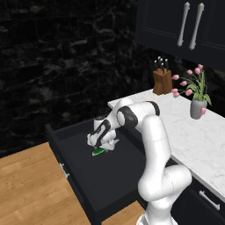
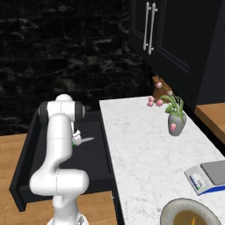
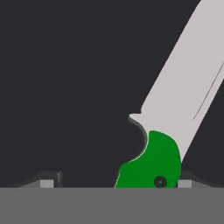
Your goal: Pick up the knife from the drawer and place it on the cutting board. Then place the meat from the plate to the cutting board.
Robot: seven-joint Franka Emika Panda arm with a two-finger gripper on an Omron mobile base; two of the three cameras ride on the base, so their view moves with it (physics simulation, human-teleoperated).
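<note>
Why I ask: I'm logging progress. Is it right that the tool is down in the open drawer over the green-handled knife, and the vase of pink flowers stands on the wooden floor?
Not quite. The vase of pink flowers stands on the white marble counter, as the left base view shows. The rest holds: the tool is down in the open drawer over the green-handled knife.

My arm (image 1: 154, 149) is glossy white with rounded, tube-like links and dark bands at the joints; my small finger tips (image 3: 46, 183) look dark grey.
</note>
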